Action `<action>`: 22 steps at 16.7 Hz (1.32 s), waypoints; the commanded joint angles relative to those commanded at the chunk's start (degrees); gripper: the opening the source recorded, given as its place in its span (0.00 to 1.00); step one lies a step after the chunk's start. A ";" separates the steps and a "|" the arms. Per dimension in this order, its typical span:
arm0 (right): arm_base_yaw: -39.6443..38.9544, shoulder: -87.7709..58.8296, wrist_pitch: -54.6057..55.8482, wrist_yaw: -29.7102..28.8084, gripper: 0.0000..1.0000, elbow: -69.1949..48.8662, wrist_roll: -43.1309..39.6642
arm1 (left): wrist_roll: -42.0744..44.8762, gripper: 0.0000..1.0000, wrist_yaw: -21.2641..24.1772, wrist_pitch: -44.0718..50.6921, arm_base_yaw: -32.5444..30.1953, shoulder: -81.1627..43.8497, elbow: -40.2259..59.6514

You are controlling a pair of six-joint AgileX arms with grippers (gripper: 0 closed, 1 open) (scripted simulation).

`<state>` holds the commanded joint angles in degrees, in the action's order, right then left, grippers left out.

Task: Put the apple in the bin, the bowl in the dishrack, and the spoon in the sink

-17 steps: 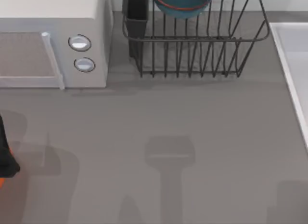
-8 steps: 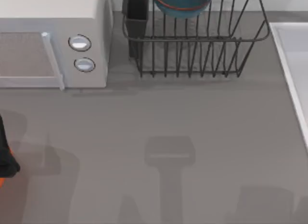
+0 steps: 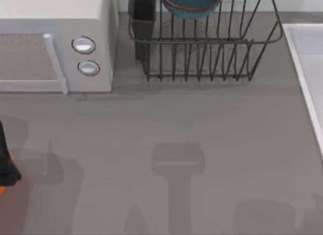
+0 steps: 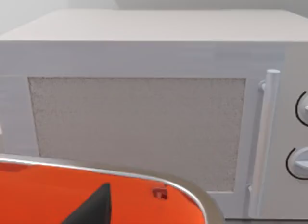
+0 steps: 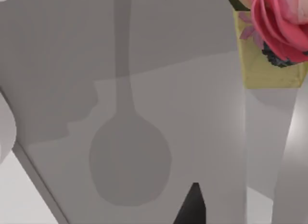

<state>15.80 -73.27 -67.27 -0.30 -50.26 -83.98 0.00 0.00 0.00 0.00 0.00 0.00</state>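
Bowl [image 3: 192, 3], deep blue with a reddish rim, sits in the dark wire dishrack [image 3: 202, 48] far from us; sink [image 3: 308, 68] at right. Our left wrist sees the orange bin [image 4: 72, 195] before the microwave [image 4: 144, 103]. Whether either claw is open we cannot tell.

Top view looks down at a slant on tabletop [image 3: 202, 124]. Left wrist view faces microwave [image 4: 139, 123] front, close; shared with top view.

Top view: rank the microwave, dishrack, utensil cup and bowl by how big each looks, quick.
1. Dishrack and microwave: close, both cut off by the frame edge, unranked.
2. Bowl, partly cut off.
3. Utensil cup, smallest.
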 joint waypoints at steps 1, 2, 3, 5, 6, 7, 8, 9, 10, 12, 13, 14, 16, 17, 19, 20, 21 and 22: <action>-0.03 -0.55 -0.26 -0.01 0.00 -0.58 -0.04 | 0.00 1.00 0.00 0.00 0.00 0.00 0.00; -0.11 -1.68 -0.78 -0.02 0.00 -1.78 -0.12 | 0.00 1.00 0.00 0.00 0.00 0.00 0.00; -0.24 -3.37 -1.52 -0.04 0.00 -3.58 -0.21 | 0.00 1.00 0.00 0.00 0.00 0.00 0.00; -0.64 -8.34 -3.56 -0.09 0.00 -9.01 -0.39 | 0.00 1.00 0.00 0.00 0.00 0.00 0.00; -0.91 -11.54 -4.80 -0.13 0.00 -12.63 -0.45 | 0.00 1.00 0.00 0.00 0.00 0.00 0.00; -1.23 -15.11 -6.18 -0.18 0.00 -16.85 -0.47 | 0.00 1.00 0.00 0.00 0.00 0.00 0.00; -1.57 -18.97 -7.67 -0.22 0.00 -21.66 -0.43 | 0.00 1.00 0.00 0.00 0.00 0.00 0.00; -1.94 -23.07 -9.25 -0.26 0.00 -27.04 -0.31 | 0.00 1.00 0.00 0.00 0.00 0.00 0.00; -2.33 -27.37 -10.90 -0.30 0.00 -32.91 -0.10 | 0.00 1.00 0.00 0.00 0.00 0.00 0.00; -3.13 -36.36 -14.32 -0.37 0.00 -45.70 0.55 | 0.00 1.00 0.00 0.00 0.00 0.00 0.00; -3.53 -40.95 -16.07 -0.40 0.00 -52.35 0.98 | 0.00 1.00 0.00 0.00 0.00 0.00 0.00; -3.93 -45.52 -17.79 -0.43 0.00 -59.01 1.47 | 0.00 1.00 0.00 0.00 0.00 0.00 0.00; -4.71 -54.35 -21.04 -0.48 0.00 -71.88 2.60 | 0.00 1.00 0.00 0.00 0.00 0.00 0.00; -5.09 -58.50 -22.50 -0.51 0.00 -77.90 3.22 | 0.00 1.00 0.00 0.00 0.00 0.00 0.00; -5.85 -66.09 -24.98 -0.59 0.00 -88.85 4.59 | 0.00 1.00 0.00 0.00 0.00 0.00 0.00; -6.22 -69.47 -25.97 -0.64 0.00 -93.69 5.31 | 0.00 1.00 0.00 0.00 0.00 0.00 0.00; -6.57 -72.52 -26.80 -0.69 0.00 -98.04 6.02 | 0.00 1.00 0.00 0.00 0.00 0.00 0.00; -6.90 -75.16 -27.47 -0.73 0.00 -101.83 6.70 | 0.00 1.00 0.00 0.00 0.00 0.00 0.00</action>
<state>8.90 -148.44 -94.74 -1.04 -152.09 -77.28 0.00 0.00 0.00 0.00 0.00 0.00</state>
